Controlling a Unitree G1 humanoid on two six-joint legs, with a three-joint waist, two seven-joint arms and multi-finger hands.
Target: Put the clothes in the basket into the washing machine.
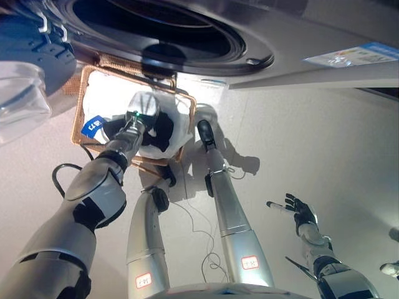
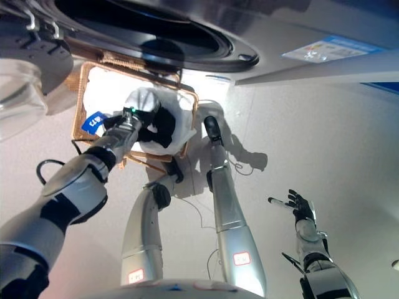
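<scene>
A wicker basket (image 1: 80,118) with a white liner stands on the floor just below the washing machine (image 1: 299,31). The machine's round drum opening (image 1: 156,28) is open. White and black clothes (image 1: 163,131) lie in the basket. My left hand (image 1: 134,119) reaches into the basket and is shut on a black garment (image 1: 146,104). My right hand (image 1: 302,213) hangs at the lower right, open with fingers spread, holding nothing and far from the basket.
The machine's glass door (image 1: 22,93) swings out at the upper left, next to the basket. A blue tag (image 1: 93,126) shows at the basket's left side. Pale floor (image 1: 312,143) stretches to the right of the basket.
</scene>
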